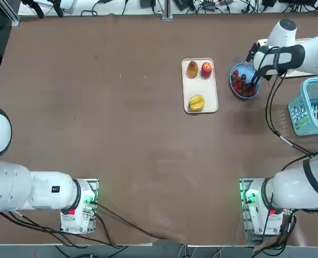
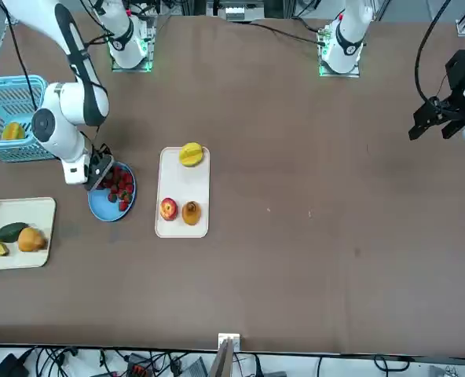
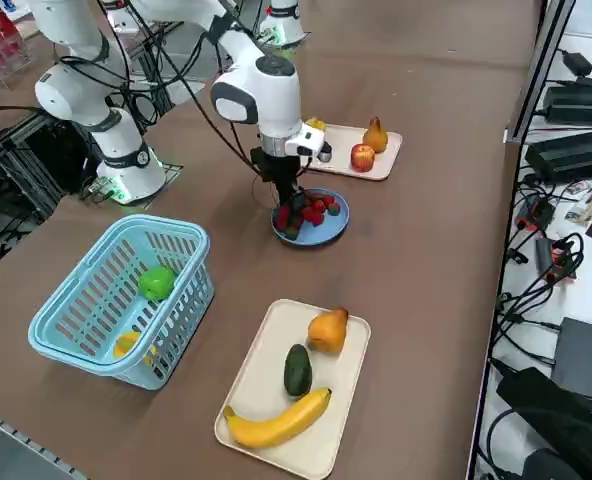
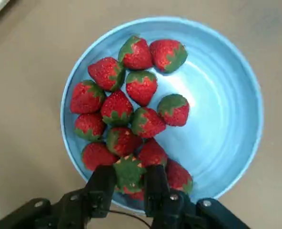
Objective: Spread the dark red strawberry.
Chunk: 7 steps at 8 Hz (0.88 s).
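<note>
A blue bowl point(image 4: 246, 95) holds several red strawberries with green caps point(image 4: 141, 88). My right gripper point(image 4: 129, 183) reaches down into the bowl's edge, its fingers shut on one strawberry point(image 4: 128, 172) at the rim of the pile. In the top view the gripper point(image 1: 254, 80) hangs over the bowl point(image 1: 239, 69) at the table's far right. The right side view shows the gripper point(image 3: 288, 205) dipping into the bowl point(image 3: 326, 232). In the front view the gripper point(image 2: 100, 174) stands over the bowl point(image 2: 107, 208).
A cream tray point(image 1: 200, 107) with a pear, an apple and a yellow fruit lies left of the bowl. A light blue basket point(image 3: 116, 300) and a second tray point(image 3: 266, 400) with a banana, an avocado and a pear sit on the bowl's other side.
</note>
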Each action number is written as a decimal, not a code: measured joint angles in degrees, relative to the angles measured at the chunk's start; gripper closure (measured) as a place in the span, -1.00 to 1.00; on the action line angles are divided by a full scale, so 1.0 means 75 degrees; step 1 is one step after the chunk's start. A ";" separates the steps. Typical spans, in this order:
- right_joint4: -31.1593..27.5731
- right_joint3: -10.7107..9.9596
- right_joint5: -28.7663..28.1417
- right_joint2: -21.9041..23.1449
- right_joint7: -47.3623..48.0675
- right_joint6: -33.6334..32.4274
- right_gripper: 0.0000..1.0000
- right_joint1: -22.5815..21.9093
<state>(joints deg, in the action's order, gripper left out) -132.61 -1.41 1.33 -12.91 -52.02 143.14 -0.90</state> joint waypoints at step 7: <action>0.1861 -0.0016 0.0004 -0.1238 -0.0040 -0.0263 0.27 0.0104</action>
<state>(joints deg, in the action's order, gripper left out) -118.65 -1.53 1.36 -22.20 -52.33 141.17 -0.12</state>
